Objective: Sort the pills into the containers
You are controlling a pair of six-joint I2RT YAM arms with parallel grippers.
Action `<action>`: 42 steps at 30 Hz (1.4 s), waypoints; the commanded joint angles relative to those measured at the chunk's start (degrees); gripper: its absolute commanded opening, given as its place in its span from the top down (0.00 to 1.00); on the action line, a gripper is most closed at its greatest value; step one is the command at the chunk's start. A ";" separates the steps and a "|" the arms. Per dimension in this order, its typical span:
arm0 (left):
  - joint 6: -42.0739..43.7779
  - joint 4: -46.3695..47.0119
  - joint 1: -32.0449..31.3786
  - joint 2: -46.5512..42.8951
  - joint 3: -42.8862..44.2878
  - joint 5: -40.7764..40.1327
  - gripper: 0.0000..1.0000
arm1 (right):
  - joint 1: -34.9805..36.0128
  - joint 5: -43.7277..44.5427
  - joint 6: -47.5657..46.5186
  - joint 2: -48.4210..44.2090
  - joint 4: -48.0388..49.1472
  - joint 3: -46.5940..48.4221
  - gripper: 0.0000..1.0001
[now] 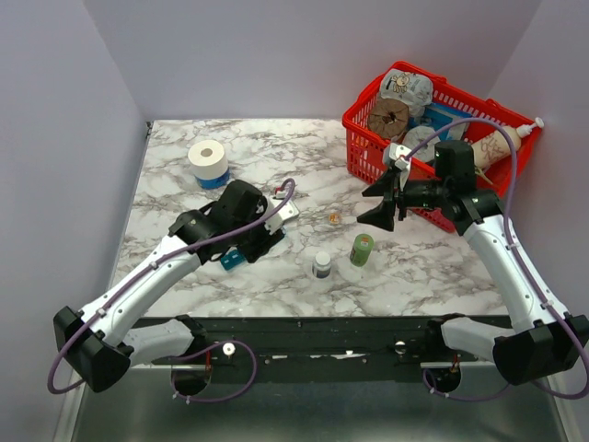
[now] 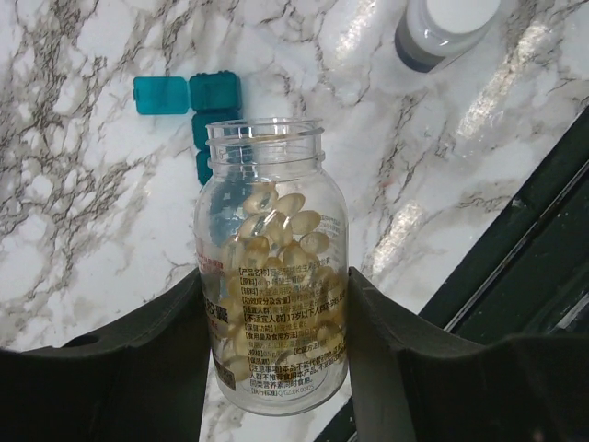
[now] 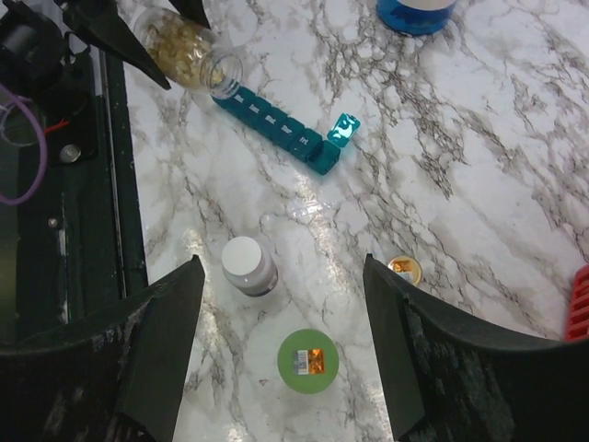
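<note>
**Three bottles, one organiser**

Bottles: three. One green bottle (image 1: 361, 250); one white-capped dark bottle (image 1: 321, 265) just left of the green bottle; one clear pill bottle (image 2: 271, 276) further left of it.

Pills (image 2: 276, 230): a heap inside the clear pill bottle, too many to count.

Pill organiser (image 3: 276, 124): one teal strip, left of the green bottle. One lid (image 3: 343, 129) stands open. The clear bottle's mouth hides one end, so there is no sure count of compartments.

Loose cap (image 1: 334, 216): one, behind the green bottle.

White roll (image 1: 208, 161): one, far left and behind.

Red wire basket (image 1: 368, 138): one, behind and to the right. It holds several items, overlapping too much to count.
</note>
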 commanded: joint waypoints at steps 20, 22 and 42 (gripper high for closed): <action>18.06 20.63 9.74 1.92 -13.83 2.30 1.00 | -0.42 -3.04 -0.56 1.62 2.99 -3.56 0.21; 20.52 21.51 10.36 3.85 -13.57 2.40 1.00 | -0.42 -3.13 -0.56 1.88 3.34 -4.00 0.21; 25.63 18.88 10.97 20.82 -5.66 1.08 1.00 | -0.42 -1.11 -0.12 2.41 4.22 -4.97 0.21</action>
